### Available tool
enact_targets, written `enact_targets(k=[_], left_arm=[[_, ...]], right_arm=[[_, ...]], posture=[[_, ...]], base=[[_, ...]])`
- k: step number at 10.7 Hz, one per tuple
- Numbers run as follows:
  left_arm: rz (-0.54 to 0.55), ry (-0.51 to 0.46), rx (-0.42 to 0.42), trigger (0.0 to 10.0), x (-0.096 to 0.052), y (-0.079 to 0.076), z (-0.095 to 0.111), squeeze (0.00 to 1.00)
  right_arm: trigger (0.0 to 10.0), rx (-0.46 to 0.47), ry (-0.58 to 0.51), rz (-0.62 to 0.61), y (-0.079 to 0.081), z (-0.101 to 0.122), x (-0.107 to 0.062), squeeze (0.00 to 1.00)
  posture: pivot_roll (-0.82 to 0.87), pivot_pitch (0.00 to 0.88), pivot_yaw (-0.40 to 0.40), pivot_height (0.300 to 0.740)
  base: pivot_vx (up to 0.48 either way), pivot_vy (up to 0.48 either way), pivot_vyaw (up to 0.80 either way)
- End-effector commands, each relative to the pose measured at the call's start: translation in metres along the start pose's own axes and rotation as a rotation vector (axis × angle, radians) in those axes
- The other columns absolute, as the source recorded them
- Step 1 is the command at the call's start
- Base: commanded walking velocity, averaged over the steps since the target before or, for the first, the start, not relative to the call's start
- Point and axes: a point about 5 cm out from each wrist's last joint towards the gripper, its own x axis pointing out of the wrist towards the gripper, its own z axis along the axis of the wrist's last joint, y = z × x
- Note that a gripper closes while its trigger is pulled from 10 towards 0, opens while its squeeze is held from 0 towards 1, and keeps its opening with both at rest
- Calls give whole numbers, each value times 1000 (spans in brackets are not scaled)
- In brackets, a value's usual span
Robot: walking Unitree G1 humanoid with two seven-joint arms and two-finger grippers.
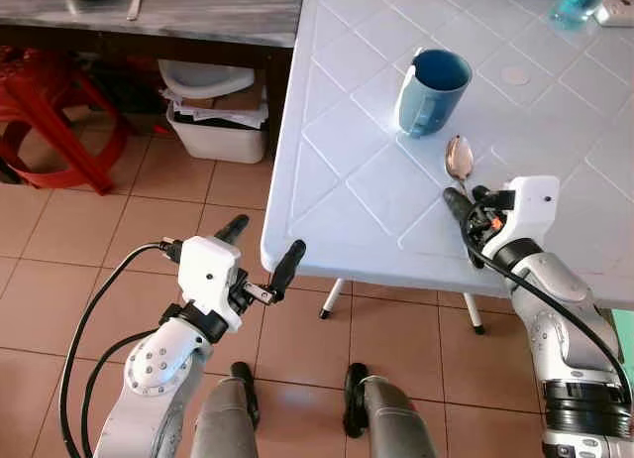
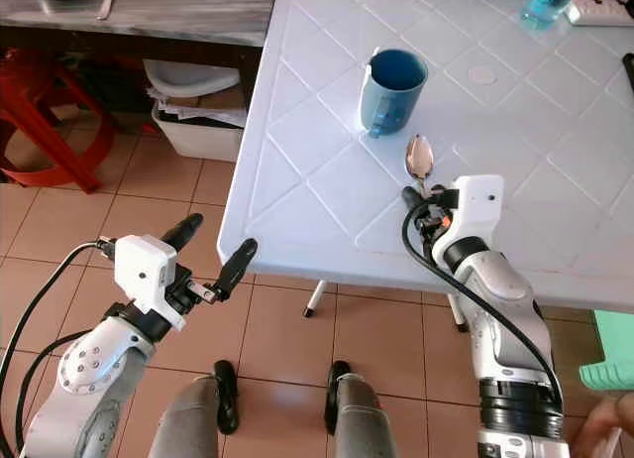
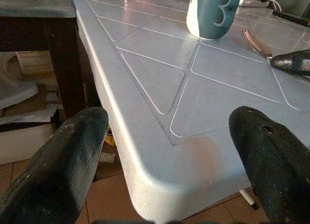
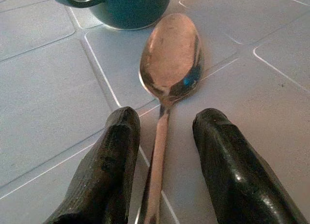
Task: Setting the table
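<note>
Metal spoon (image 4: 169,59) on pale blue plastic table (image 1: 337,131), below blue ceramic mug (image 1: 432,91), centre-right of frame.
Right gripper (image 4: 164,158) fingers released, straddling spoon handle; left gripper (image 1: 265,248) spread wide, lower left.

You see a shiny, polished metal spoon (image 4: 170,59) lying on a smooth, pale plastic table (image 1: 357,131) with moulded grooves. The blue mug (image 1: 432,91) looks glossy glazed ceramic; your right gripper (image 4: 164,136) has matt, slightly rough black fingers (image 4: 109,161)

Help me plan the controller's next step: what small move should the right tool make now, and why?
Probably lift the right tool straight up and away. The spoon lies flat on the white table beside the blue mug, its handle running between the open fingers with gaps on both sides, so it looks released or ungrasped.
</note>
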Motion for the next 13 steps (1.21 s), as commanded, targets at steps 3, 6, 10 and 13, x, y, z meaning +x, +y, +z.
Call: enact_targets(k=[3,6,10,13], left_arm=[[-7,23,-5,10000,-3,0,-6,0],[-9,27,-1,10000,-3,0,-6,0],[-9,28,-8,10000,-4,-1,-7,0],[43,67,25,10000,-6,1,-15,0]], right_arm=[[10000,26,102,-57,-15,-20,-4,0],[0,37,136,-11,-10,-25,1,0],[0,87,204,-32,-5,-42,-8,0],[0,212,214,-116,9,-51,-12,0]], posture=[[-15,308,-18,740],[-12,309,-16,740],[-19,311,-19,740],[-25,299,-19,740]], base=[[0,0,0],[0,0,0],[0,0,0],[0,0,0]])
